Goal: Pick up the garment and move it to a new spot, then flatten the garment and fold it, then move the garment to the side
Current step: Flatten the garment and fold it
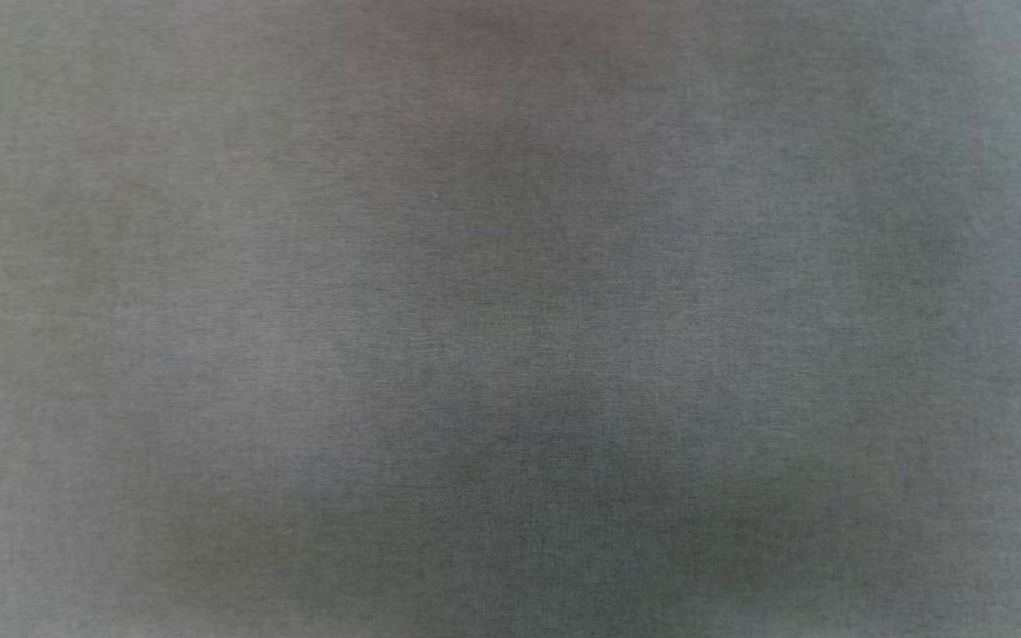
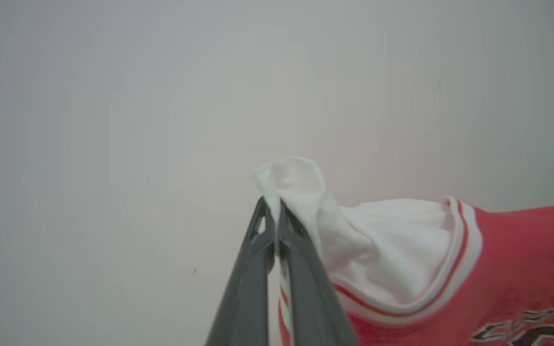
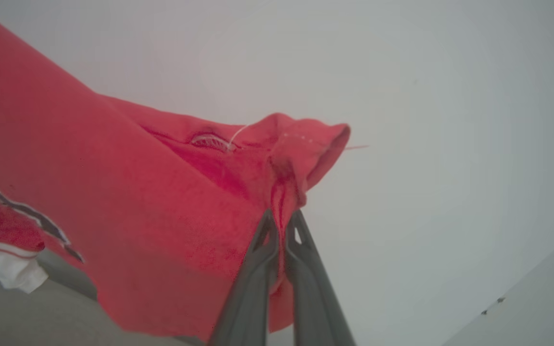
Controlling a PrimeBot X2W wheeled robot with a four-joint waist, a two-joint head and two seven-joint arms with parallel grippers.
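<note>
Pinching a bunched fold of the white sleeve [image 2: 392, 240], the left gripper [image 2: 272, 207] has its two dark fingers pressed together on the cloth, and a small puff of white stands up past the tips. From there the garment [image 2: 522, 259] spreads to the right of the left wrist view. First comes the red-and-white stripe trim [image 2: 459, 250], then the red body, with part of the black, white-outlined print [image 2: 527, 331] at the lower right corner.

The right wrist view gives the other end. The right gripper [image 3: 282, 220] is clamped on a gathered red corner [image 3: 306, 144] with a loose thread, and the red cloth runs away to that view's left in a broad sheet. A strip of the print and a bit of white cloth [image 3: 3, 274] show at the far left edge.

The head view gives neither gripper, just a blurred grey woven-looking surface [image 1: 510, 319] seen close; I cannot tell what it is.

Left of and above the left gripper lies a plain pale background [image 2: 89, 144]. Right of and above the right gripper the backdrop is equally bare, with a straight pale edge [image 3: 536, 298] crossing the lower right corner. A grey surface [image 3: 27, 317] sits below the hanging cloth at the lower left.
</note>
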